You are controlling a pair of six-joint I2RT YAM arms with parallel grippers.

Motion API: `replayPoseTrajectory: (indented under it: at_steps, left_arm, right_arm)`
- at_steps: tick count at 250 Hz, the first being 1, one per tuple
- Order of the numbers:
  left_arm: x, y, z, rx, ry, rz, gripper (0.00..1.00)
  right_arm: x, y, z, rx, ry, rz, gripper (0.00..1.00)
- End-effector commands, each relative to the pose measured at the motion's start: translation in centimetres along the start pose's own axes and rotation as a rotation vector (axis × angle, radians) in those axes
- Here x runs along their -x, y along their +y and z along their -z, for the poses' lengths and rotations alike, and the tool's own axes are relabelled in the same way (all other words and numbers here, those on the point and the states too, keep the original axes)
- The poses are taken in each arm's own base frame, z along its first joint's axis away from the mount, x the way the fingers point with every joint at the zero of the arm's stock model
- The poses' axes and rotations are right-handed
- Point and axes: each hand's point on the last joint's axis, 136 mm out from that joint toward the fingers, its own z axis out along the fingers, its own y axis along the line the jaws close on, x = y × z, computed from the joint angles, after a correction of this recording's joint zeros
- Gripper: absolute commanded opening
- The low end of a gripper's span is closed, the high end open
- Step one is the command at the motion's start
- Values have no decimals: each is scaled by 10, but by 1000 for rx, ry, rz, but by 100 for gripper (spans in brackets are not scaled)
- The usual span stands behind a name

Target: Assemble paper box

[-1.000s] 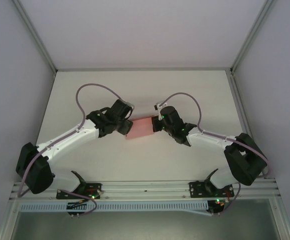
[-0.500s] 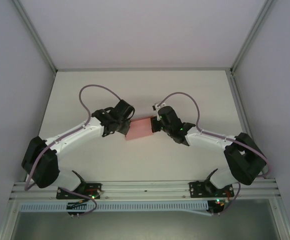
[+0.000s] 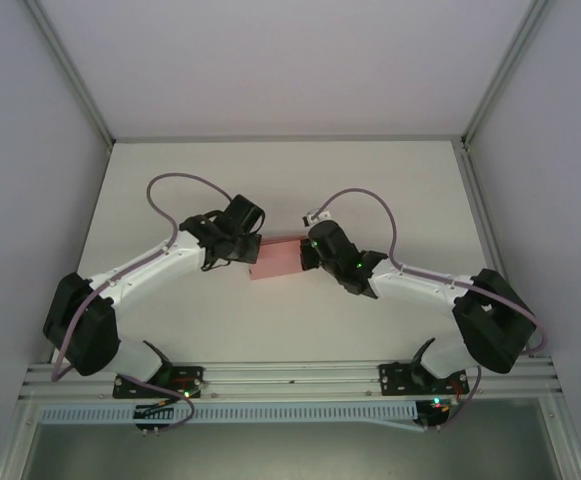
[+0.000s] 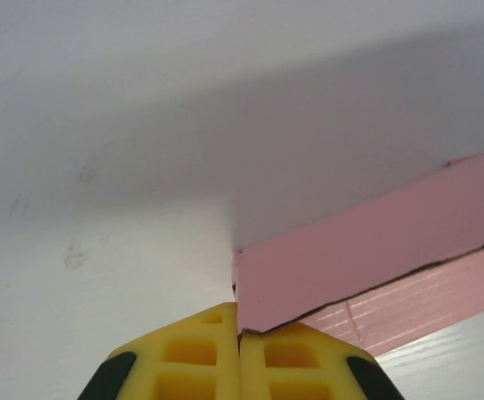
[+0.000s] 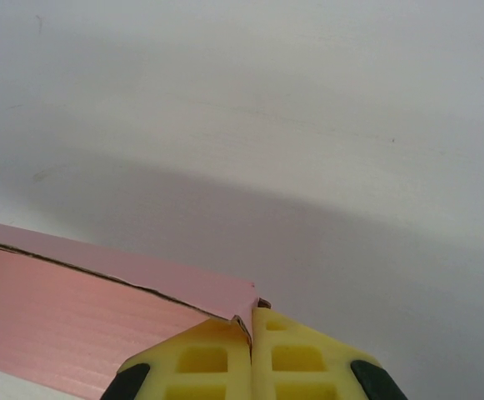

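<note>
Tightly, left end effector [image 4: 239, 323] and right end effector [image 5: 251, 322] pinch paper box [image 3: 277, 259] corners.

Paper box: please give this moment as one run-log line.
box: pink, held at both ends | left fingers: shut on box corner | right fingers: shut on box corner
</note>
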Motion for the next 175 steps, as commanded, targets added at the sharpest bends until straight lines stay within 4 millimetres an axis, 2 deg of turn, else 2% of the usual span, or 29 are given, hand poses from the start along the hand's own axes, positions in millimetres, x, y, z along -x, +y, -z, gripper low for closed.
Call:
replayPoseTrajectory:
  at_steps: [1,43,90,99,163,175]
  left_arm:
    - [1,-10,6,-83,33,140,0]
    - [9,-13,12,-119,10,199,0]
    - [-1,0,-1,-68,16,233,0]
    - [-4,-3,-3,-88,30,231,0]
    - [18,-16,11,-191,10,230,0]
    - [13,-16,11,-192,48,216,0]
  right_arm:
    - [-63,-17,1,-63,187,5,0]
    - [-65,-10,2,-55,189,17,0]
    - [-64,-9,2,-53,175,20,0]
    - [-64,-10,3,-56,177,22,0]
    - [-66,-7,1,-48,193,29,0]
    - [-66,-6,1,-43,197,31,0]
